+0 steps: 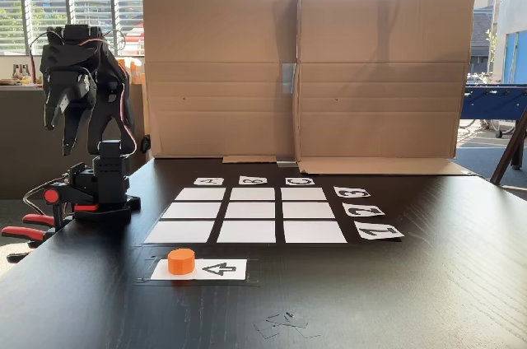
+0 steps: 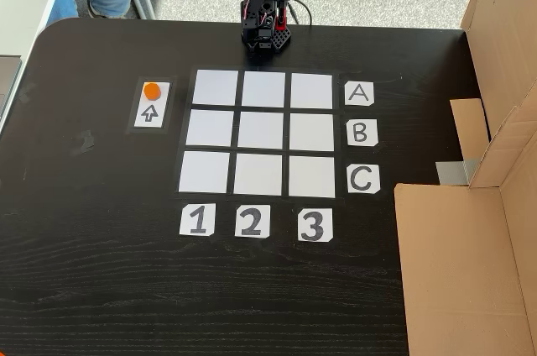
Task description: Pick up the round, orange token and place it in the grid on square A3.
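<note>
Raised and empty near the table's [image 1: 461, 283] edge by the arm's base, the gripper [image 1: 70, 131] hangs with fingers wide open, while the token [image 1: 181, 261] sits on the arrow card [image 1: 216, 269], likely light, rigid, best pinched across its round side.

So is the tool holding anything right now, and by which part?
Nothing is held. The tool hangs open in the air, and the token sits on the arrow card.
</note>
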You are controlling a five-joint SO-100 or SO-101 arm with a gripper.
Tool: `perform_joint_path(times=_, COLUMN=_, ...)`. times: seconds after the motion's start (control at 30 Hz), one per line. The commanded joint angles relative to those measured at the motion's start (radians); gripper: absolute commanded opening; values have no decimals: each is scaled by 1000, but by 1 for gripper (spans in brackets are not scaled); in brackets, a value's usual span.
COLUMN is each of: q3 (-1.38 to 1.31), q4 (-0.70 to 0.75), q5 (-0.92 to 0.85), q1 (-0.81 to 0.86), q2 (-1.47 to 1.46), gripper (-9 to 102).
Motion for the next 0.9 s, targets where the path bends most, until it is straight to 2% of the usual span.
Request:
perform_joint_path(times=0.0, q3=-71, q4=17, q5=-14, q1=-44, q2=-69, gripper=33)
perform_joint_path(times=0.23, q3=-81, q4=23, q5=-11, q1=-124, q2=-236, gripper=38)
perform_joint_path(times=0.87, q3=-308, q4=37, q5=14, q1=-296, q2=-474, gripper=38)
